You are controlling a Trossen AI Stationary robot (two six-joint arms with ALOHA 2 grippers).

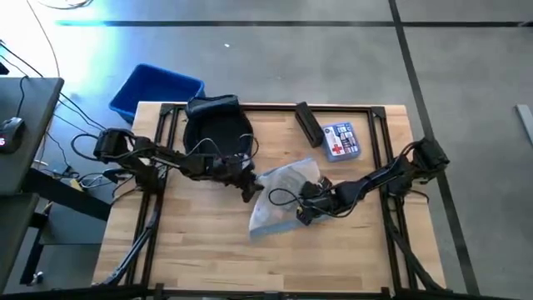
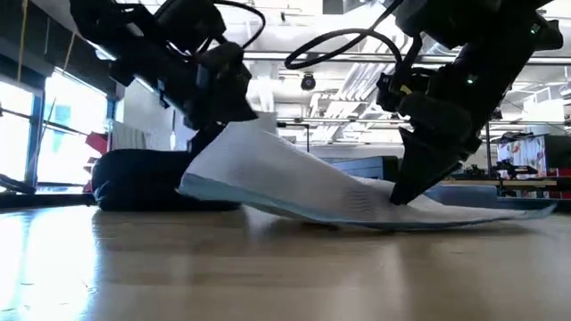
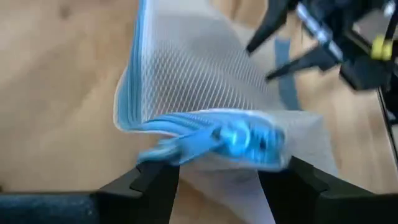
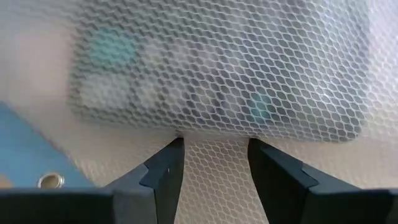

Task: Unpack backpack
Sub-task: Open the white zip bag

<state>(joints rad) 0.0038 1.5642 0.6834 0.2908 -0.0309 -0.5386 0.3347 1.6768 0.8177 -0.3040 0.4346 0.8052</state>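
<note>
The wooden counter (image 1: 183, 250) carries four things — the backpack (image 1: 215, 133), a mesh pouch (image 1: 279, 200), a black case (image 1: 309, 123), a first-aid box (image 1: 341, 140).

— Where can we pass?
— The near strip of the table (image 1: 200, 258) lies bare, left to right.
— And the middle?
— The mesh pouch (image 1: 283, 200) fills it, both grippers on it.
— Far side?
— Backpack (image 1: 215, 129) far left, a black case (image 1: 309, 123) and a first-aid pack (image 1: 341, 140) far right; between them we see a bare gap.
</note>
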